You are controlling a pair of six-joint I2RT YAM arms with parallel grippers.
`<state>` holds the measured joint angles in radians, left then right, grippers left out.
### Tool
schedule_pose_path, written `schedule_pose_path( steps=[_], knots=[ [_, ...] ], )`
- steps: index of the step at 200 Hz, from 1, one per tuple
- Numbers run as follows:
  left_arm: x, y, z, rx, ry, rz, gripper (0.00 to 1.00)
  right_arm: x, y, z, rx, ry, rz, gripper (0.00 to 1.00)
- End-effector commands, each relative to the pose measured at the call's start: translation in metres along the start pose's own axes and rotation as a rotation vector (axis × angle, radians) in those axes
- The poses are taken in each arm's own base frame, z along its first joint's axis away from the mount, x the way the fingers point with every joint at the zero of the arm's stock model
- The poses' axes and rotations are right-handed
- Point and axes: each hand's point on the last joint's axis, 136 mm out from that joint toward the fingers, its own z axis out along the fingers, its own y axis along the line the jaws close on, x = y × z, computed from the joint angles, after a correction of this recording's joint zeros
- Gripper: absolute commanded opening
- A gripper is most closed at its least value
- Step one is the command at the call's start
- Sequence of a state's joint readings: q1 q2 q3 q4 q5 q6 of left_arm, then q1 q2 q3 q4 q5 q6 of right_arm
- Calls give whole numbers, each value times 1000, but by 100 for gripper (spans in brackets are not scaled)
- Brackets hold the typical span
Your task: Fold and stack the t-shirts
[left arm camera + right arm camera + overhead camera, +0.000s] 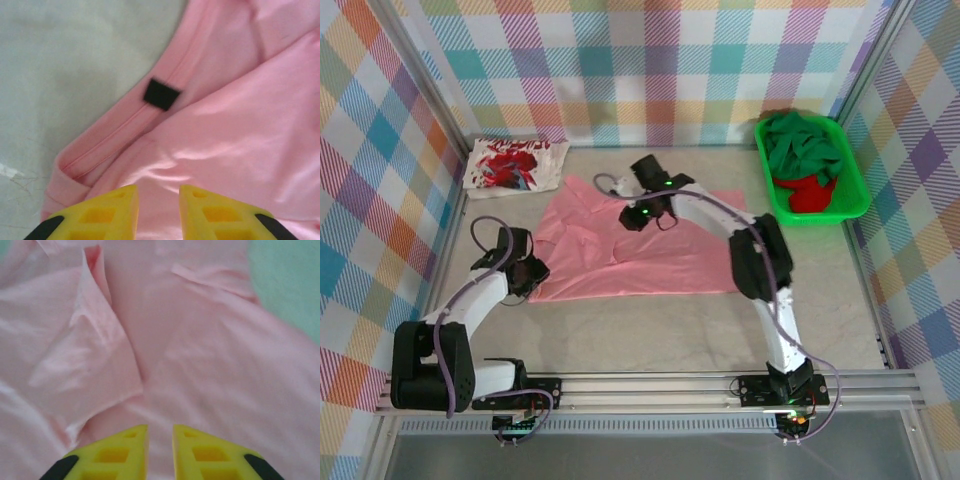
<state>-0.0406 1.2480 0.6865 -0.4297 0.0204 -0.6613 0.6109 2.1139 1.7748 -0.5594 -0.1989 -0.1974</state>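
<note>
Robot lab test cell, not home or shop. Table (650,325) as landmark. Two white-and-black arms, left arm (470,300) and right arm (760,270), bolted to aluminium rail (650,385) along table's near edge. Purple cables (440,345) looped along both. Metal frame (873,300) round table's sides. Plaid cloth walls (650,70) hung behind table as backdrop. Bright green plastic tray (820,217) at table's far right corner. Pink t-shirt (650,250) spread flat mid-table like a prop.

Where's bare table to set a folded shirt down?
Widest: the near strip of table between the pink shirt and the front rail. Also the right side, below the green tray. Crowded: centre under the pink shirt, back-left corner with the printed shirt, tray full of clothes.
</note>
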Motion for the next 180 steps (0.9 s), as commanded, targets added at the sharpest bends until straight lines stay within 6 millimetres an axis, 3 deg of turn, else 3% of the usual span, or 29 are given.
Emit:
schedule_pose_path(
  steps=[1,27,51,61,74,125,147,180],
  knots=[
    [-33,-34,-34,78,-93,86,32,7,-27,-42,-24,-92,359,19],
    [-63,-93,-46,91,-95,285,35,25,-55,-71,-6,-158,524,23],
    [-89,-139,-22,106,-53,338,41,27,-65,-85,72,-217,513,26],
    [-100,-150,-6,103,-60,332,50,26,-67,-90,95,-236,515,27],
    [-115,-164,15,77,-49,340,50,22,-68,-99,111,-279,500,30],
    [-157,-204,97,2,-1,354,51,19,-65,-128,166,-389,410,35],
    [-168,-205,128,-49,8,336,51,18,-65,-136,174,-414,397,35],
    [-177,-205,153,-60,-9,315,51,19,-65,-141,186,-418,369,36]
  ],
)
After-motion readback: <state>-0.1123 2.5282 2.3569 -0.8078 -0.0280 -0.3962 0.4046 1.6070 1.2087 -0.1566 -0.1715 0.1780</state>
